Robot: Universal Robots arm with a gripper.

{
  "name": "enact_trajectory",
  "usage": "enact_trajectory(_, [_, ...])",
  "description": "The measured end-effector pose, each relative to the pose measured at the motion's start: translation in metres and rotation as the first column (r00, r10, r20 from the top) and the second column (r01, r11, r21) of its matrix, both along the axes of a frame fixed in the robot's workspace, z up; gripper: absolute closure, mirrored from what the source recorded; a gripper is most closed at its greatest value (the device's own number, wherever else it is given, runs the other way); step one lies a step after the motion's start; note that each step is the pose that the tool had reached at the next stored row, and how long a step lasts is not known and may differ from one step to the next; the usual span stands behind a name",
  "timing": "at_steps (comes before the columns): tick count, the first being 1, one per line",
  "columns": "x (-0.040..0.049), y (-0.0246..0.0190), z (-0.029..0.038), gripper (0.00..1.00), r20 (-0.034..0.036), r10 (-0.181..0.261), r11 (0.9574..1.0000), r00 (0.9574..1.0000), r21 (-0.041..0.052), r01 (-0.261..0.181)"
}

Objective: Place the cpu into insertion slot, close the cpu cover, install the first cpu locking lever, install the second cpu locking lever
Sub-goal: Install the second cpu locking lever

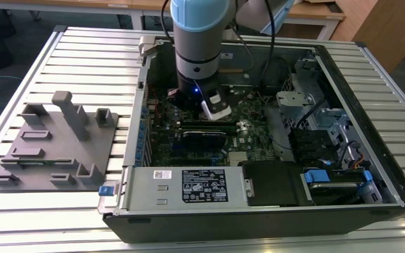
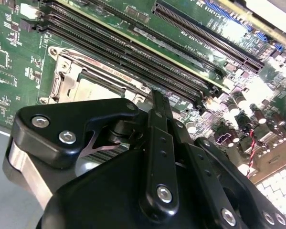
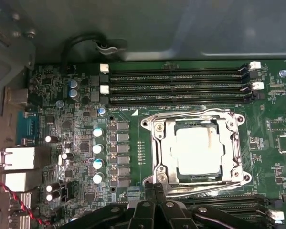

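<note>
Silvery cpu (image 3: pixel 196 150) under closed cpu cover (image 3: pixel 158 143); empty jaws together just above

Your exterior view looks down from high on the open black computer case (image 1: pixel 259 158); both wrist views sit close above its green motherboard (image 3: pixel 76 143), sharing the silvery square socket (image 3: pixel 197 150).

This looks like a robotics lab or test workshop: an open black desktop computer case (image 1: pixel 259 158) lies on a counter of slatted silver aluminium profiles (image 1: pixel 83 58), beside a grey moulded fixture plate with upright posts (image 1: pixel 55 142), with pale wooden desks (image 1: pixel 315 10) standing behind.
</note>
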State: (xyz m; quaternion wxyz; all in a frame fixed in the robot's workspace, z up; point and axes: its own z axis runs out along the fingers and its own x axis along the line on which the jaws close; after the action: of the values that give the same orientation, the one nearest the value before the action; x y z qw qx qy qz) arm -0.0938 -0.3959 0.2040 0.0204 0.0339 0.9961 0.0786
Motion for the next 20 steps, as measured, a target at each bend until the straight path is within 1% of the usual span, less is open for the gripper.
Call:
enact_trajectory(5, [-0.0012,-0.0006,-0.0037,0.9,-0.0002,-0.02,0.9997,0.9998,0.0118,0.02])
enact_trajectory(14, [-0.0064,-0.0011,-0.0069,0.9,-0.0012,-0.043,0.9982,0.9991,0.042,0.043])
enact_trajectory(20, [-0.0073,-0.0023,-0.0099,0.9,-0.0017,-0.062,0.9966,0.9981,0.0548,0.062])
